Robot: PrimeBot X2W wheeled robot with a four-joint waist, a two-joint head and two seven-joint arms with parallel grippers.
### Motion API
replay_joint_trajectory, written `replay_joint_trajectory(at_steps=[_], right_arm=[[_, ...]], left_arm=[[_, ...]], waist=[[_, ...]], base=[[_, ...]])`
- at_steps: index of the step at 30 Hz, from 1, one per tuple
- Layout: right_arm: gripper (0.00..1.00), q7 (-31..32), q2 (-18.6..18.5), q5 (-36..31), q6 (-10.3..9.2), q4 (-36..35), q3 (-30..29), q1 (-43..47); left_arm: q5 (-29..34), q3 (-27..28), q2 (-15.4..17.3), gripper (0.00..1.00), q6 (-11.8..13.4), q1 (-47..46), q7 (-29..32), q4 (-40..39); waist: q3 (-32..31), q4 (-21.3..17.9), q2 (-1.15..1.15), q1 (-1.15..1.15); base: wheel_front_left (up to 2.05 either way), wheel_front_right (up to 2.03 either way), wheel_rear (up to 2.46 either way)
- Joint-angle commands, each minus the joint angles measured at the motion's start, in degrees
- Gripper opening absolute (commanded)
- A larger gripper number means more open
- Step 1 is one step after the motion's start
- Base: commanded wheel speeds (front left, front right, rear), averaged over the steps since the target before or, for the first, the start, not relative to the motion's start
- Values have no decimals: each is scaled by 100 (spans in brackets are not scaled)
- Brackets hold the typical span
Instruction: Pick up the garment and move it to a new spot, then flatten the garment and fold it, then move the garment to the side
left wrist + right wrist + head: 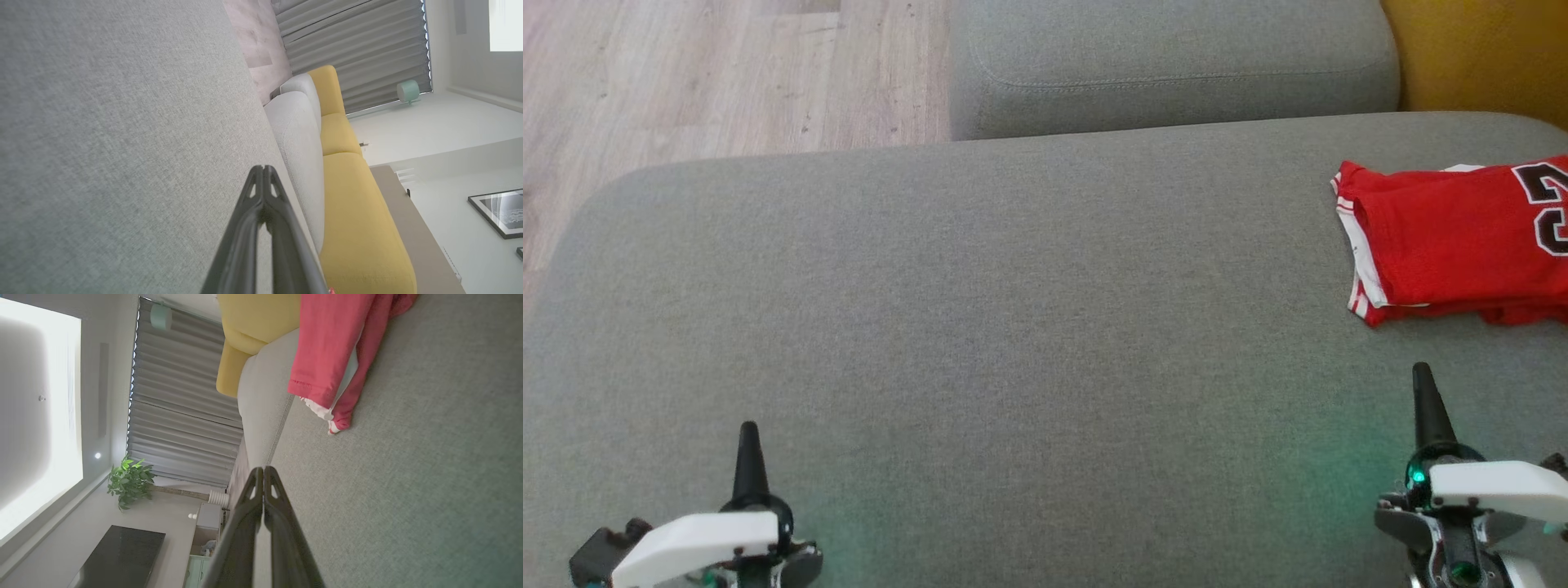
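A: On the right edge of the grey sofa seat (1013, 327), toward its far corner: a red shirt (1445, 237), folded flat. White trim down its left side, part of a dark number on top. Cut off by the picture's right border.

B: Touching either gripper?

A: No, apart from both. Right gripper (1422, 384) near the seat's front right corner, just short of the shirt's near edge. Fingers (241, 522) pressed together into one dark point, tips meeting, nothing between them.

B: And the left one?

A: Left gripper (747, 445) near the front left corner, well apart from the shirt. Likewise closed tight and empty. In the left wrist view, fingertips (255, 183) joined over bare grey fabric.

B: Anything around the seat?

A: Behind the far edge, a grey back cushion (1168, 65). To the right of that, a yellow cushion (1478, 49). Beyond the far left corner, pale wood floor (727, 73). Between the two grippers, plain grey fabric, smooth, with a faint green tint beside each gripper.
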Motion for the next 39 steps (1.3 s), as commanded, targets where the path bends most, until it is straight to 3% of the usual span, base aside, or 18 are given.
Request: replay_joint_trajectory(at_steps=[1, 26, 39], right_arm=[[0, 47, -89, 140, -3, -162, 58, -312], [0, 471, -64, 1815, -4, -106, -209, -594], [0, 497, -44, 1801, -4, -103, -240, -599]], left_arm=[[-118, 201, 77, 0, -53, -359, 32, -138], [-1703, 626, 62, 0, -304, -681, 468, 62], [-1686, 662, 39, 0, -305, -685, 497, 65]], waist=[[-1, -2, 0, 0], [-23, -68, 0, 0], [-23, -68, 0, 0]], base=[[0, 0, 0], [0, 0, 0], [0, 0, 0]])
